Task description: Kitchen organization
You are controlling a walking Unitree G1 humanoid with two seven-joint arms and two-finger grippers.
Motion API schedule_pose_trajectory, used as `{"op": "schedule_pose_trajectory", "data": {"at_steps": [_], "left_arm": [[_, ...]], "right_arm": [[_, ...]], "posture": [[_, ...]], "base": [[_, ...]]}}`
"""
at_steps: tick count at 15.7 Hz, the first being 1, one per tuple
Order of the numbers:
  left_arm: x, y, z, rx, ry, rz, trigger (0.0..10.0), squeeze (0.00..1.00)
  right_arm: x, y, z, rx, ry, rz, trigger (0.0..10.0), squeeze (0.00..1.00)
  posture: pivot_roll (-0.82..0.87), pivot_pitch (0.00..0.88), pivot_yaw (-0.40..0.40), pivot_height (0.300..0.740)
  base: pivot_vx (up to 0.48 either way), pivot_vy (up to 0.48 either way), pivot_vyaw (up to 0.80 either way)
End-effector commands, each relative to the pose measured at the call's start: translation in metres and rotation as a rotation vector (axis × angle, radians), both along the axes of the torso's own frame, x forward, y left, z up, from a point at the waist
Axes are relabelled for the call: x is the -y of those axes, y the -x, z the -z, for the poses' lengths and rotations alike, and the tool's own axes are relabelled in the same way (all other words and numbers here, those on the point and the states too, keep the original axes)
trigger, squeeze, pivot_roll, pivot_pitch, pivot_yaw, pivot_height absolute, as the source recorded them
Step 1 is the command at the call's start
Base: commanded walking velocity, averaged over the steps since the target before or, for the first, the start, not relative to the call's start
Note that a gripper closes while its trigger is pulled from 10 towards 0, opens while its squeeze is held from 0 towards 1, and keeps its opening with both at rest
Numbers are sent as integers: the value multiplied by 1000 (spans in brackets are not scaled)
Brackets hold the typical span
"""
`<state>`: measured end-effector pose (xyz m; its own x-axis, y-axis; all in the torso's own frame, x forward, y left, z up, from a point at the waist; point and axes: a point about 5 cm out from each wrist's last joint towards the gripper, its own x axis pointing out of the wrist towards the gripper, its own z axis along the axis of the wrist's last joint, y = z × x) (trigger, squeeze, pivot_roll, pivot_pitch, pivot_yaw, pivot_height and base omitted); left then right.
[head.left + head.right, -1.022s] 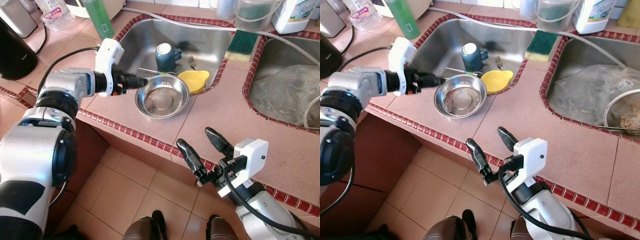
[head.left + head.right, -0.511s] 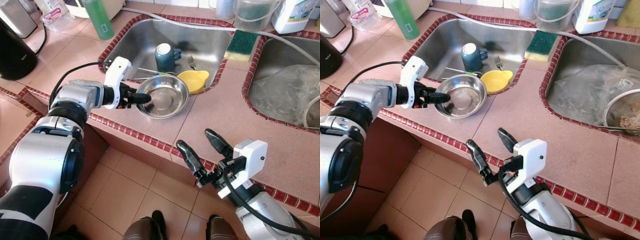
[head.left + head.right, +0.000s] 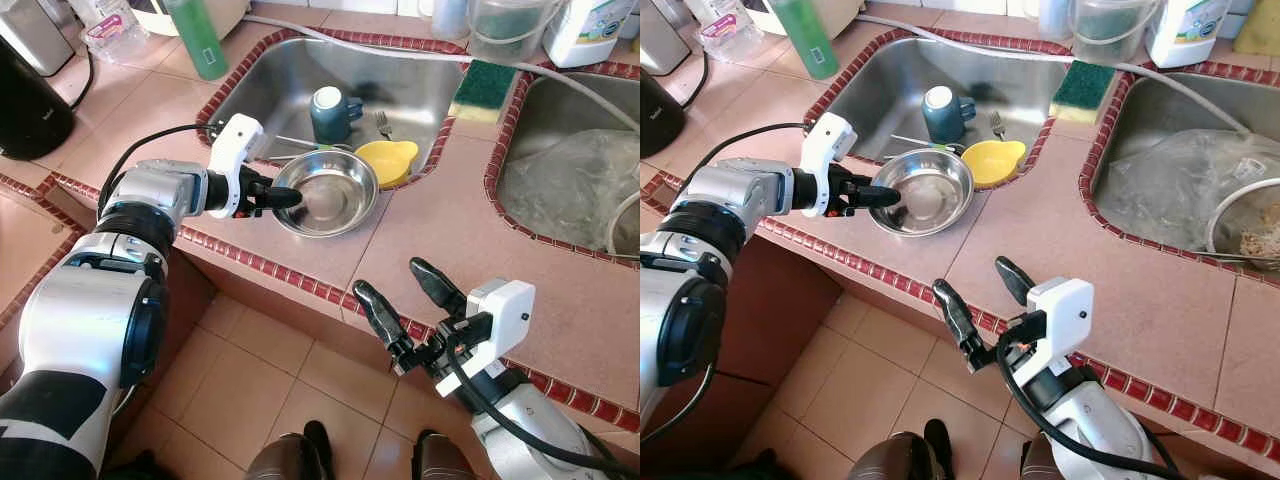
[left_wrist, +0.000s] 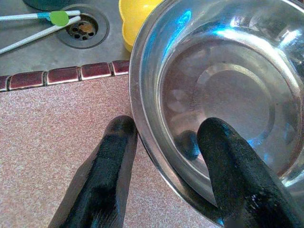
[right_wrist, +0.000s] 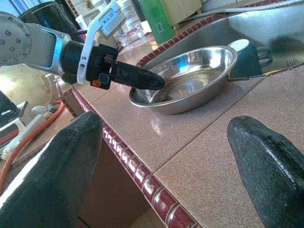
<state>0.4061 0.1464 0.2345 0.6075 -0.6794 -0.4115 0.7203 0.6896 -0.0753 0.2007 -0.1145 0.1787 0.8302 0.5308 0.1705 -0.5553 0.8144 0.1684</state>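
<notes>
Stainless, round and shallow, the steel bowl [image 3: 326, 195] sits on the pink speckled tiled worktop [image 3: 470, 230] at the edge of the steel sink [image 3: 300, 85], beside a yellow plastic cup [image 3: 390, 160]. The left tool [image 4: 161, 156] straddles the bowl's near rim, one black finger [image 4: 228, 166] inside, the other outside, narrowly parted. The right tool [image 3: 400, 305] hangs wide apart above the worktop edge, holding nothing.

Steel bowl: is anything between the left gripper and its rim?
Nothing visible. The left gripper already straddles the rim of the steel bowl on the counter, one finger inside, one outside. The jaws are open.
</notes>
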Motion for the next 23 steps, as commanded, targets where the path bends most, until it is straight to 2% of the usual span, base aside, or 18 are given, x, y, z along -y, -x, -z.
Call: {"op": "schedule_pose_trajectory", "data": {"at_steps": [1, 2, 3, 12, 16, 18, 19, 23], "left_arm": [[-5, 0, 2, 0, -20, -12, 10000, 0], [-5, 0, 2, 0, -20, -12, 10000, 0], [2, 0, -8, 19, 31, 27, 0, 0], [4, 0, -11, 24, 54, 37, 0, 0], [5, -1, -16, 26, 93, 29, 0, 0], [12, -2, -23, 23, 175, 23, 0, 0], [16, -2, -27, 13, 245, 18, 0, 0], [28, -6, -36, 48, 352, -44, 0, 0]], "right_arm": [[-5, 5, -2, 2, -15, -19, 10000, 0], [-5, 5, -2, 2, -15, -19, 10000, 0], [-7, 7, -1, 4, -10, -18, 10000, 0], [-7, 6, -1, 7, -10, -13, 10000, 0], [-5, 4, -1, 10, -6, -8, 10000, 0], [-5, 3, -2, 13, -6, -6, 10000, 0], [-4, 2, -2, 14, -6, -3, 10000, 0], [-3, -2, -4, 28, -6, 7, 10000, 0]], "posture": [[-232, 233, 215, 740], [-232, 233, 215, 740], [-241, 203, 220, 740], [-240, 205, 222, 740], [-236, 212, 223, 740], [-238, 216, 226, 740], [-240, 216, 226, 740], [-255, 200, 226, 740]], "base": [[0, 0, 0], [0, 0, 0], [0, 0, 0], [0, 0, 0], [0, 0, 0], [0, 0, 0], [0, 0, 0], [0, 0, 0]]}}
